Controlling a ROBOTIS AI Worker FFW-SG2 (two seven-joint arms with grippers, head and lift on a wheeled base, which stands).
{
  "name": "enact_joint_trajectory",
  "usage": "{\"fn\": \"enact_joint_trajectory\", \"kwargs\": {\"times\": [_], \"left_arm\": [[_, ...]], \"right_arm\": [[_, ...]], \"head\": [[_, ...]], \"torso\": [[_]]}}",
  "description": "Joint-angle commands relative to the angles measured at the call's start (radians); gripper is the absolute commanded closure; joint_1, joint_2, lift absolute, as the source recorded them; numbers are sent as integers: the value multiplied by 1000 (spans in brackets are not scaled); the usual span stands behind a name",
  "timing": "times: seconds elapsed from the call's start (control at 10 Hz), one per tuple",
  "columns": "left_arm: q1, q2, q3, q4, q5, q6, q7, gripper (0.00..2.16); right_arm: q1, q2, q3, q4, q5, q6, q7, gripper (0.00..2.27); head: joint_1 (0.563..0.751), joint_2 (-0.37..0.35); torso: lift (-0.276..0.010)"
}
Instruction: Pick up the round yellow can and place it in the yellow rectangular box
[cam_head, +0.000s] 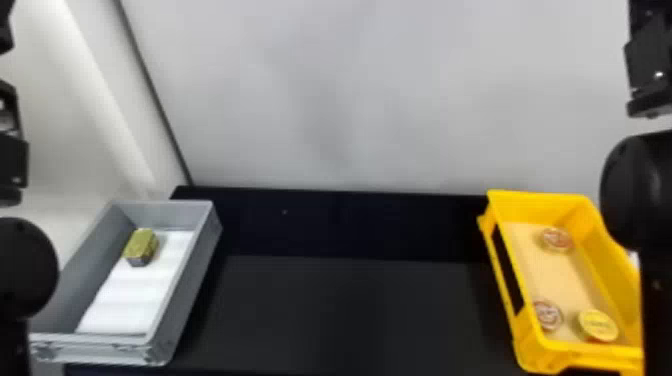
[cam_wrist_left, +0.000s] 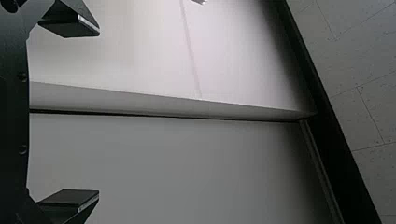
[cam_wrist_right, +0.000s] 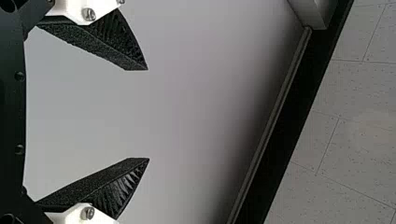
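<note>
Table (cam_head: 345, 310) has yellow box (cam_head: 540, 200) at R end, its long axis fore-aft, w/ R arm (cam_head: 631, 190) much nearer it than L arm (cam_head: 25, 270). L jaws & R jaws both spread, empty; yellow can (cam_head: 598, 325) lies below R jaws & prob. back twd robot, inside yellow box at near end, just R of 1 pale can (cam_head: 548, 315). Can's lid faces up, round so no long axis to match; placement looks done, so prob. no pick req'd, else R jaws must come down over near end.
</note>
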Motion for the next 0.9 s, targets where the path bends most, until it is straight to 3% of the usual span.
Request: {"fn": "enact_joint_trajectory", "kwargs": {"times": [0.0,0.6,0.8], "left_arm": [[-4,1,-2,-1,0,1,0,65],[-6,2,-6,-3,0,-2,-1,65],[-6,2,-7,-4,-2,-2,-3,65]], "right_arm": [[-5,-1,-3,-2,-13,5,11,108],[-14,3,-20,-10,-30,12,48,148],[-18,5,-14,-19,-64,61,-3,185]], "head": [[694,54],[694,54],[694,54]], "torso": [[-3],[-3],[-3]]}}
